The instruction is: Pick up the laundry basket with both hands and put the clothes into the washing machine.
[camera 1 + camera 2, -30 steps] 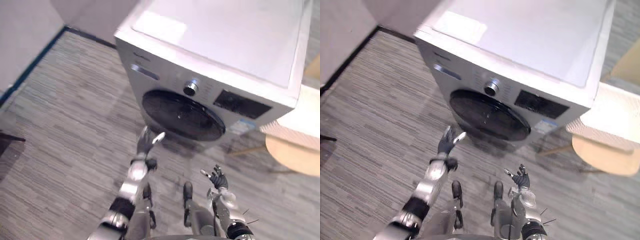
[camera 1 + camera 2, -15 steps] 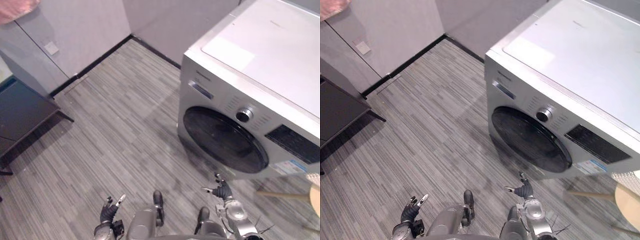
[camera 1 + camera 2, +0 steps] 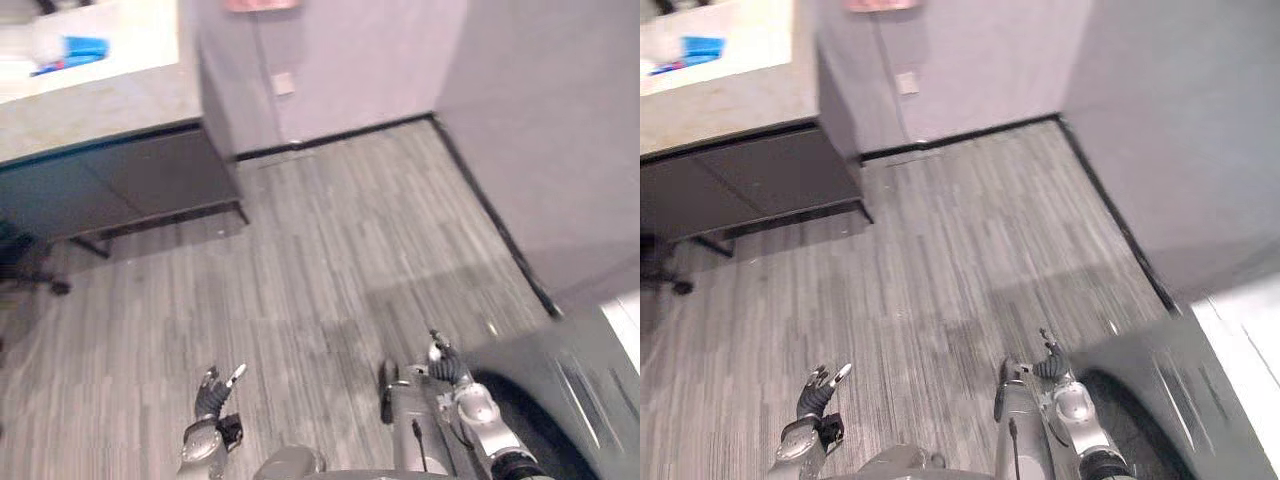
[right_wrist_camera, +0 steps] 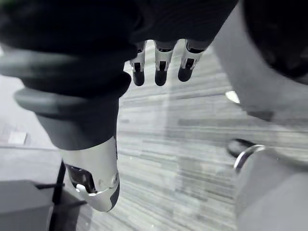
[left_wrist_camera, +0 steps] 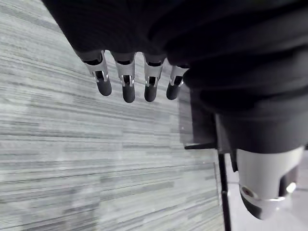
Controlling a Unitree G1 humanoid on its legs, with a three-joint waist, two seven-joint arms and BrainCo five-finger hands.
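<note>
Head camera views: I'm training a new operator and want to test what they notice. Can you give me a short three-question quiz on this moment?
1. True or false: the left hand is curled round a basket handle.
2. Where in the eye views does the washing machine show? A. upper left B. lower right C. centre
3. What colour is the object lying on the light countertop?

Key
1. False: the left hand and the right hand are both open and empty above the floor.
2. B.
3. Blue.
</note>
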